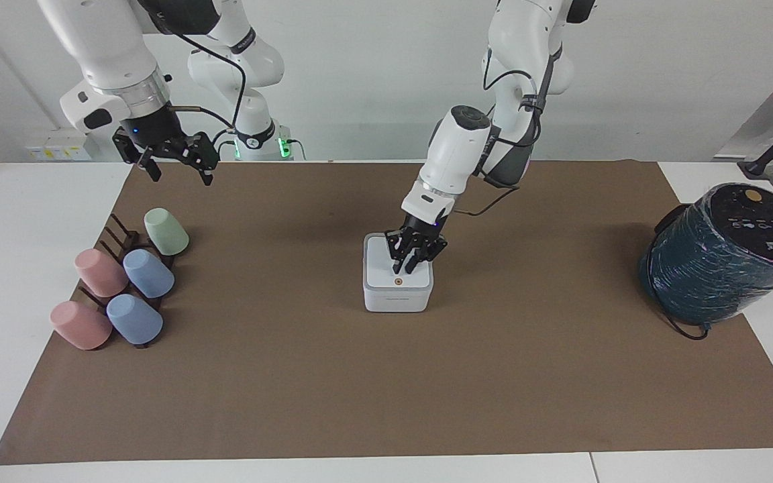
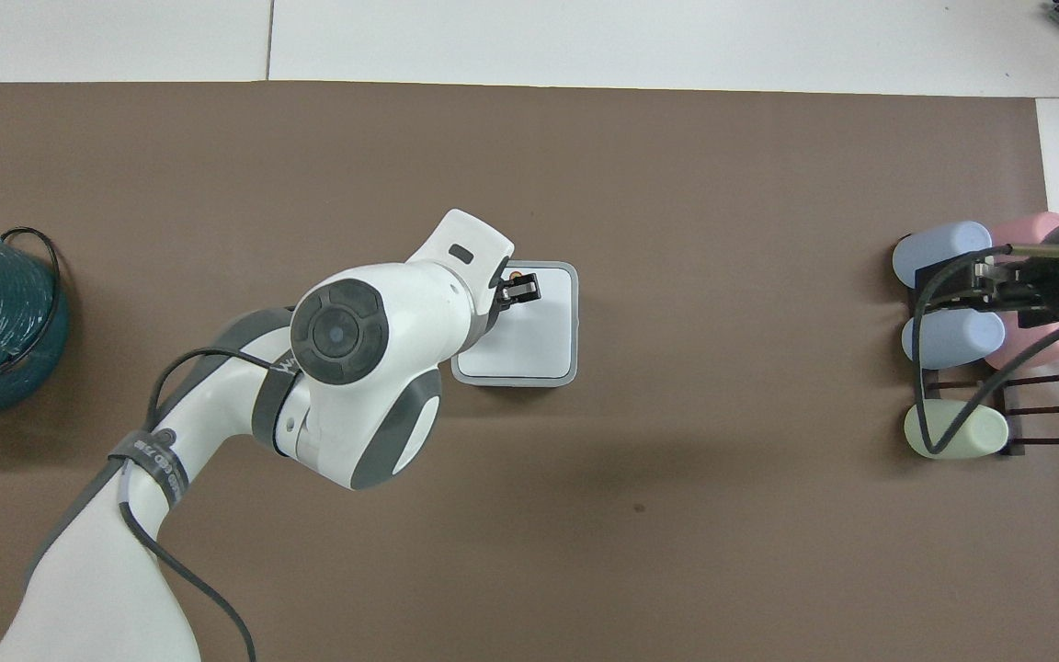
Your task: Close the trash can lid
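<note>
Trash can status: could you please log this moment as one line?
lid flat on trash can | left hand over lid | right hand waiting over cups

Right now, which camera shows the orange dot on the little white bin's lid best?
The facing view: the orange dot sits in plain sight on the closed lid, just clear of the left gripper. From overhead, the dot only peeks out beside the arm.

White trash can [image 1: 396,299], lid [image 1: 386,265] (orange dot); pink, blue, green cups [image 1: 148,273]; brown mat [image 1: 386,376].
</note>
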Robot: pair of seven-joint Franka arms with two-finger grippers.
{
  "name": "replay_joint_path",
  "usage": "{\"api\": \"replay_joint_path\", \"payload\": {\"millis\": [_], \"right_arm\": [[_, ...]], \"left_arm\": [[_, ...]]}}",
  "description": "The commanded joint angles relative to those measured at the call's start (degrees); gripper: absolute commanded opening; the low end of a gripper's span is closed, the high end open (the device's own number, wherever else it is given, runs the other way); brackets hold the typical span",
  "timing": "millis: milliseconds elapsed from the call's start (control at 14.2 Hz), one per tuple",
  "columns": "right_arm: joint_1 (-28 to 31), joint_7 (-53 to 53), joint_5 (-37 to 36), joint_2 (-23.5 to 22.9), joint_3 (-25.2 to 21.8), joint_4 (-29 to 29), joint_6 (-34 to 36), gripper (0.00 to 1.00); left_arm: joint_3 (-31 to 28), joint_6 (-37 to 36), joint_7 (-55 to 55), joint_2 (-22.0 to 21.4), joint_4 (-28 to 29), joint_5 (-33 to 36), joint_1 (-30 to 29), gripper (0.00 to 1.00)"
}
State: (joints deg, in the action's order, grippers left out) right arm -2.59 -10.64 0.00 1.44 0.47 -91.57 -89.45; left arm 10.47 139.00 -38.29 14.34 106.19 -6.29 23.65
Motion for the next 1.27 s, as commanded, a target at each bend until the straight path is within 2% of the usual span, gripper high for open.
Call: {"api": "replay_joint_path", "payload": {"millis": [0, 353, 565, 706, 776, 847, 1200], "right_arm": [[0.57, 1.59, 0.44, 1.37, 0.24, -1.33, 0.5, 1.0], [0.57, 1.59, 0.44, 1.37, 0.24, -1.33, 0.5, 1.0], [0.57, 1.59, 0.44, 1.37, 0.24, -1.33, 0.5, 1.0], [0.57, 1.59, 0.44, 1.37, 0.24, -1.33, 0.5, 1.0], [0.57, 1.59, 0.44, 1.37, 0.24, -1.33, 0.5, 1.0], [0.57, 1.59, 0.44, 1.37, 0.24, -1.33, 0.5, 1.0], [0.57, 1.59, 0.44, 1.37, 0.24, -1.33, 0.5, 1.0]], "left_arm": [[0.07, -13.71, 1.9, 1.23, -8.87, 0.05, -4.13, 0.6], [-0.1, -29.72, 8.92, -0.89, -16.88, 0.14, -11.16, 0.67], [-0.1, -37.99, 20.5, -4.83, -18.13, 0.05, -17.83, 0.67], [-0.1, -41.42, 26.58, -7.91, -17.86, 0.05, -21.88, 0.82], [-0.1, -42.75, 29.04, -9.05, -17.77, 0.05, -23.29, 0.95], [-0.1, -44.24, 30.63, -9.93, -17.6, 0.05, -24.35, 1.0], [-0.54, -49.52, 30.74, -11.61, -17.51, 0.66, -27.25, 1.0]]}}
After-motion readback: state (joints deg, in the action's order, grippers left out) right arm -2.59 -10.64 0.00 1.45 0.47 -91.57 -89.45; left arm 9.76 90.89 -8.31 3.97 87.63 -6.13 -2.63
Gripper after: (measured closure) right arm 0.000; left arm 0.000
